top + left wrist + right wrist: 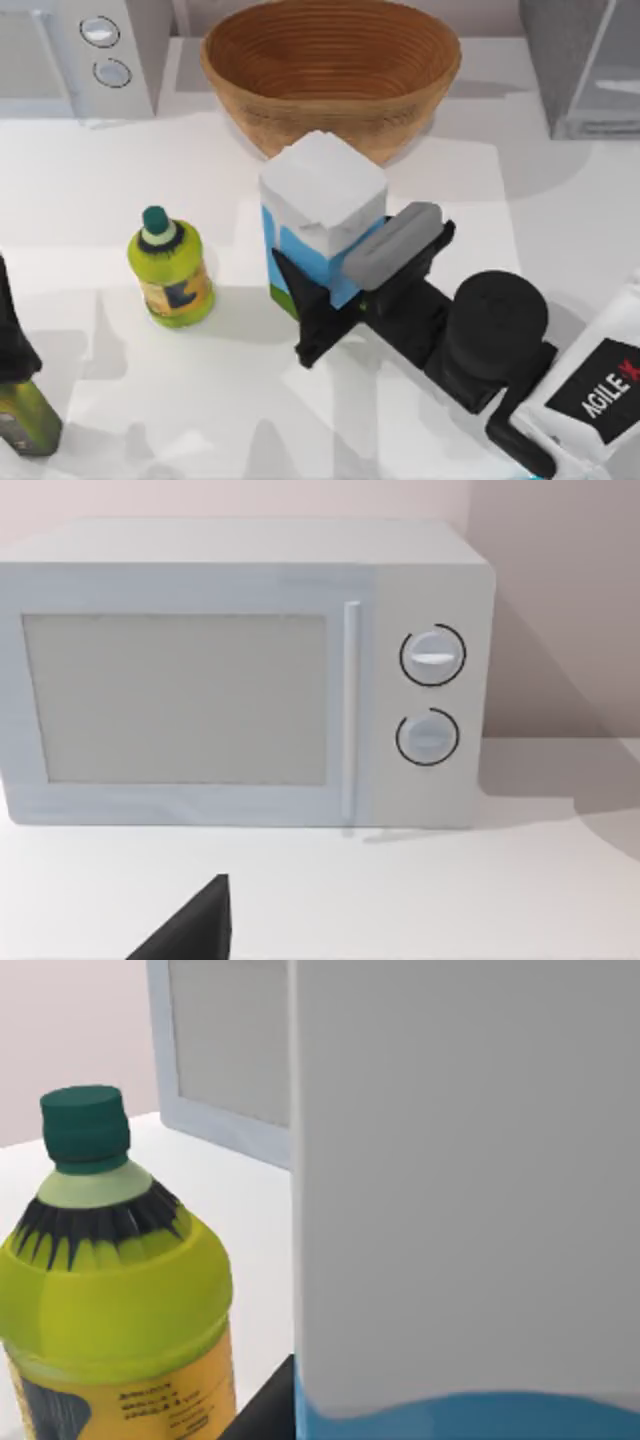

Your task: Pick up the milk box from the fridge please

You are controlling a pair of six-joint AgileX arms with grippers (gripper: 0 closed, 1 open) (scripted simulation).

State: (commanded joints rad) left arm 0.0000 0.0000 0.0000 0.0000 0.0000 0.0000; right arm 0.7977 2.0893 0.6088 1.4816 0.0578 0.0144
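While the left gripper sits parked at the lower left edge of the frame, fingers not discernible, the right gripper at centre closes its jaws around the upright milk box, below the wicker bowl; fridge at upper right, yellow-green bottle centre-left

My left wrist camera faces a white microwave standing on the white table against a pale wall. Two round knobs sit one above the other on the microwave's front, beside its grey door window and vertical handle. Below the microwave, one dark fingertip of my left gripper juts into sight.
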